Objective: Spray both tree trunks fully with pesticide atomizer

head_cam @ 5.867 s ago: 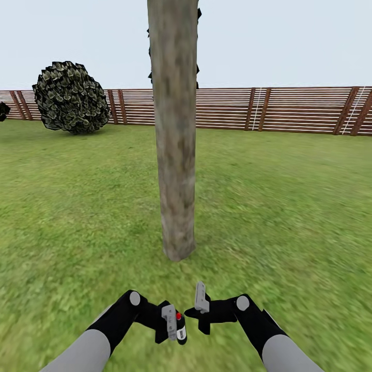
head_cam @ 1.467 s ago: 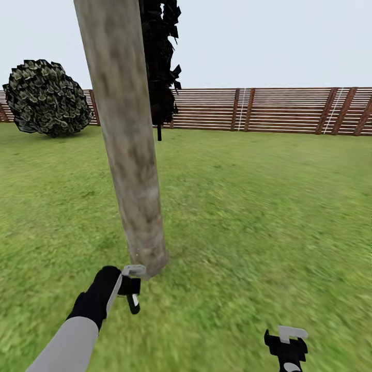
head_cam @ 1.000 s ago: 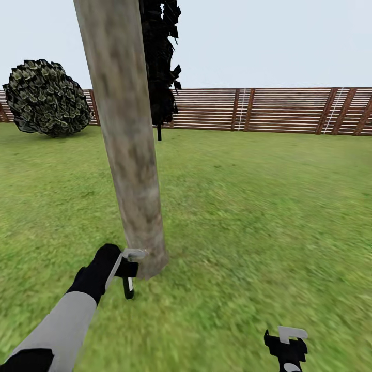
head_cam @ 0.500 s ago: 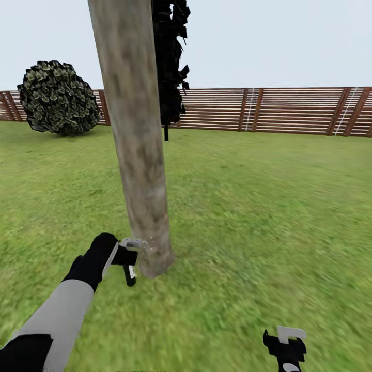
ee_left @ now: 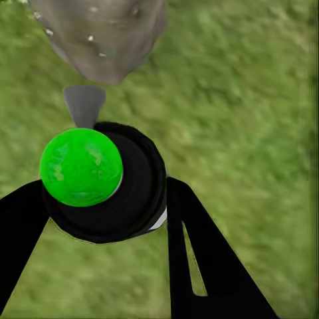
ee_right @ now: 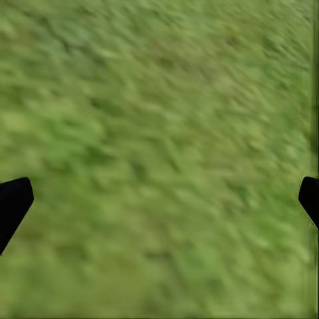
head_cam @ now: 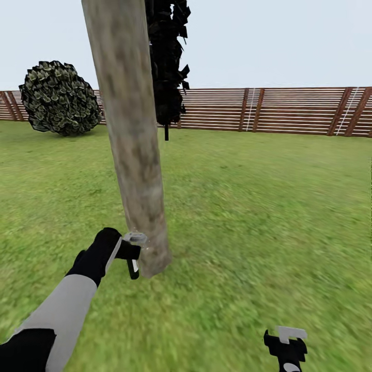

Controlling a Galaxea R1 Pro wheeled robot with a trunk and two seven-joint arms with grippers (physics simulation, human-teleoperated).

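round bush (head_cam: 60, 98) far left | black narrow tree (head_cam: 166, 67) behind

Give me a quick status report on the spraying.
Left end effector shut on pesticide atomizer, nozzle at tree trunk base. Right end effector open over grass. Nothing in the way.

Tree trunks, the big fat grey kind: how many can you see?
1. The tree trunk stands just ahead of the left gripper, which holds the pesticide atomizer beside its base. Another may be out of view.
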